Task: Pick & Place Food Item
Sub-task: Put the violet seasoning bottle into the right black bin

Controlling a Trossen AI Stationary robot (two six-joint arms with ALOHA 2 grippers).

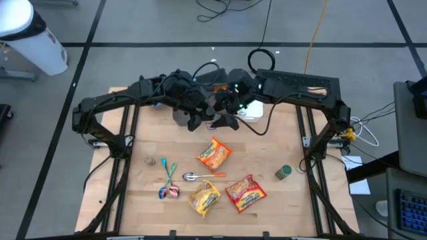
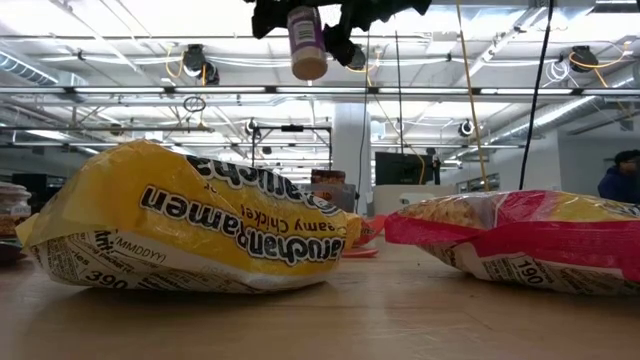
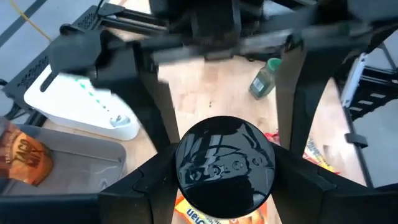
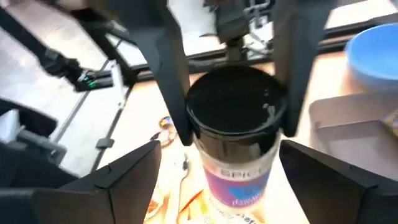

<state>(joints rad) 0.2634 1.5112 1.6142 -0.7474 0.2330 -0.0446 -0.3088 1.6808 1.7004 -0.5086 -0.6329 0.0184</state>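
Handover mid-air | L fingers (image 3: 224, 186) clamped on spice jar (image 2: 306, 42) | R fingers (image 4: 217, 165) spread apart beside jar | risk: jar slips w/ one grip, drops on desk (image 1: 267, 160), hits ramen (image 1: 214, 154).

The light wooden table (image 1: 280, 207) carried three ramen packets: an orange one (image 1: 213, 155) near the middle, a yellow one (image 1: 204, 198) toward the near edge, and a red one (image 1: 245, 193) just beside the yellow. A metal spoon (image 1: 190, 177) lay between the orange and yellow packets. Left of it lay a green-handled utensil (image 1: 168, 172) and a teal-handled spoon. A small green-lidded jar (image 1: 283, 173) lay well apart at the right. A white device (image 1: 252, 111) rested at the far edge.
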